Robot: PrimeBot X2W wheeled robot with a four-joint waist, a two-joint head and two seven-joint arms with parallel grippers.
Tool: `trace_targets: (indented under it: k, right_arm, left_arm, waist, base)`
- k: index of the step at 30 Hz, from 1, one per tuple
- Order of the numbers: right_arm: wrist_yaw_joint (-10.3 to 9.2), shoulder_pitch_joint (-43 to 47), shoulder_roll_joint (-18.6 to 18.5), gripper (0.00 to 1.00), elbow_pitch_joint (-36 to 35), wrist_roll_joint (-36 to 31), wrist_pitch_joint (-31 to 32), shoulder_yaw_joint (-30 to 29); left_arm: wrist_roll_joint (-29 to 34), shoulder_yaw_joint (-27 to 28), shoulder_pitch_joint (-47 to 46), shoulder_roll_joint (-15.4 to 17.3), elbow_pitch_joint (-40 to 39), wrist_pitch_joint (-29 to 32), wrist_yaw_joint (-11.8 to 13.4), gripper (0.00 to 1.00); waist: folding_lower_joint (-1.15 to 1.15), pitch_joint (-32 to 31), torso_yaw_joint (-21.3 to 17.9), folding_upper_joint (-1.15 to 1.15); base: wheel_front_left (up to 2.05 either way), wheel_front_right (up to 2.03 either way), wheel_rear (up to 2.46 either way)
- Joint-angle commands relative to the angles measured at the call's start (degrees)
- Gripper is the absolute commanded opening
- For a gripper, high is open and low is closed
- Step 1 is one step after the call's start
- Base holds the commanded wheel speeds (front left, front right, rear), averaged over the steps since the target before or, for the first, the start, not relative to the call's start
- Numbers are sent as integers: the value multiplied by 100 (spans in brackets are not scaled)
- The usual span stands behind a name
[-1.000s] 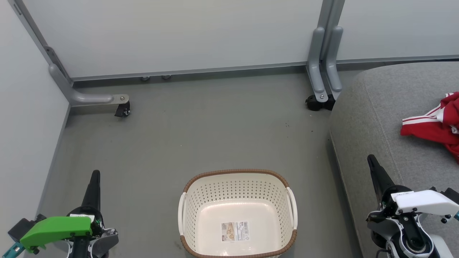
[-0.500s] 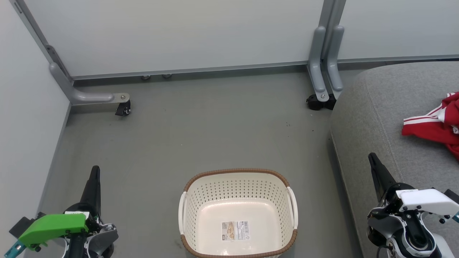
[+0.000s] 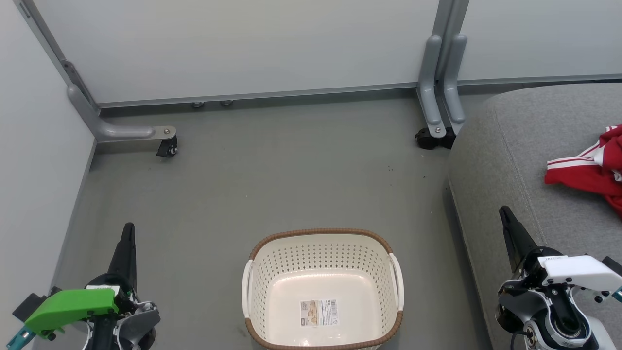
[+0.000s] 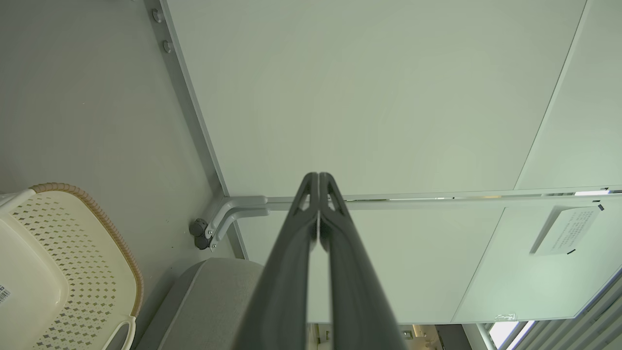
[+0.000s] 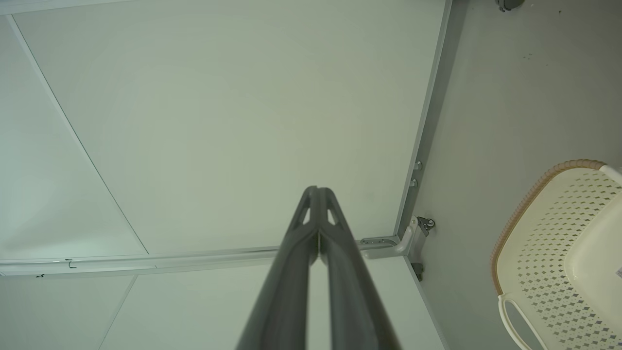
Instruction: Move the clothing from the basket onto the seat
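The cream basket with its brown rim stands on the floor at the bottom centre, holding nothing but a label sticker. Red clothing with white stripes lies on the grey seat at the right edge. My left gripper is shut and empty at the lower left, well left of the basket. My right gripper is shut and empty at the lower right, over the seat's front edge. In the wrist views each pair of fingers is pressed together, with the basket to one side.
White partition panels on grey frames close off the back and left. Their caster feet jut onto the grey floor. The seat shows beside the basket in the left wrist view.
Both arms have hardly moved in the head view. The basket and clothing have not moved.
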State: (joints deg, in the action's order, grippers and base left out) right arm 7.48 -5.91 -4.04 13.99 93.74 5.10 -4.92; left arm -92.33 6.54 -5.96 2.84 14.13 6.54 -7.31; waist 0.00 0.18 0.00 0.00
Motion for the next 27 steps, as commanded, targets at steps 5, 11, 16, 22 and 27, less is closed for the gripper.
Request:
trace_targets:
  k: [5, 11, 16, 22, 27]
  right_arm:
    - [2, -41, 9, 0, 12, -16, 35, -23]
    - [2, -43, 17, 0, 13, -32, 42, -34]
    - [2, -44, 23, 0, 14, -42, 44, -43]
    - [2, -45, 30, 0, 15, -50, 56, -53]
    - [2, -45, 35, 0, 15, -58, 64, -61]
  left_arm:
    - [-15, 13, -59, -2, -13, 22, -35, 0]
    - [-15, 13, -59, -2, -13, 21, -35, 0]
    - [-16, 12, -59, -2, -13, 21, -35, 0]
    - [-16, 12, -59, -2, -14, 21, -35, 0]
    - [-16, 12, -59, -2, -14, 21, -35, 0]
  waist:
    - [0, 0, 0, 0]
    - [0, 0, 0, 0]
    - [0, 0, 0, 0]
    - [0, 0, 0, 0]
    - [0, 0, 0, 0]
  base:
    - [0, 0, 0]
    - [0, 0, 0]
    - [0, 0, 0]
    - [0, 0, 0]
    - [0, 0, 0]
